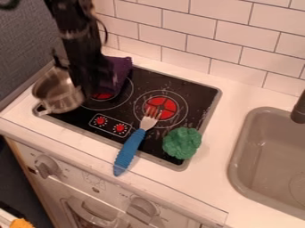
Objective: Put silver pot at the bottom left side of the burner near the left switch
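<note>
Something orange [21, 223] lies at the bottom left corner, before an oven front [95, 191] with dials whose printed marks are too small to read. On the white desk [77, 144] above, a blue-handled fork [129, 151] reaches onto the black stove [196, 95], beside green broccoli [182, 143]. Farther left come two red switches [110, 124], ringed by fine marks, then the silver pot [58, 92] at the stove's left edge. The end effector [94, 84] hangs just right of the pot; whether it is open or grips the rim, I cannot tell. Behind are purple cloth [122, 67] and white tiles [199, 26].
</note>
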You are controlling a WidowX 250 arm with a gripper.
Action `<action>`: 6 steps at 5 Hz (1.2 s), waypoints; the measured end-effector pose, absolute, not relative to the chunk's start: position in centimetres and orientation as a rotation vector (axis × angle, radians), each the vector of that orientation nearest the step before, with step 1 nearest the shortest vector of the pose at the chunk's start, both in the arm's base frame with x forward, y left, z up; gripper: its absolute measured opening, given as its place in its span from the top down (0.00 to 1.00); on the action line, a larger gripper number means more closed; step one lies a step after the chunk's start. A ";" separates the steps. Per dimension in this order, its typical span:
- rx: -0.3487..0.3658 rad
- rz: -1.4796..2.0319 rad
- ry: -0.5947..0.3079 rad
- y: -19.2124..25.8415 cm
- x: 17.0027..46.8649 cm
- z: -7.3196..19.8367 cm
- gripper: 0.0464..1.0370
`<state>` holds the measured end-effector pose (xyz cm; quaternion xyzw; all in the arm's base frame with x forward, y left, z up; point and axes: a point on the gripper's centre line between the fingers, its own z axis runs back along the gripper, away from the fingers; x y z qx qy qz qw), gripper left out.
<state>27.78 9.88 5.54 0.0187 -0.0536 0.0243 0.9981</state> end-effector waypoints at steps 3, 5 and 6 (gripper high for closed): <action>0.075 -0.010 -0.024 8.1 24.9 2.8 0.94; 0.056 -0.005 -0.060 7.2 25.0 4.7 0.47; 0.021 -0.011 -0.156 5.8 25.3 8.0 0.17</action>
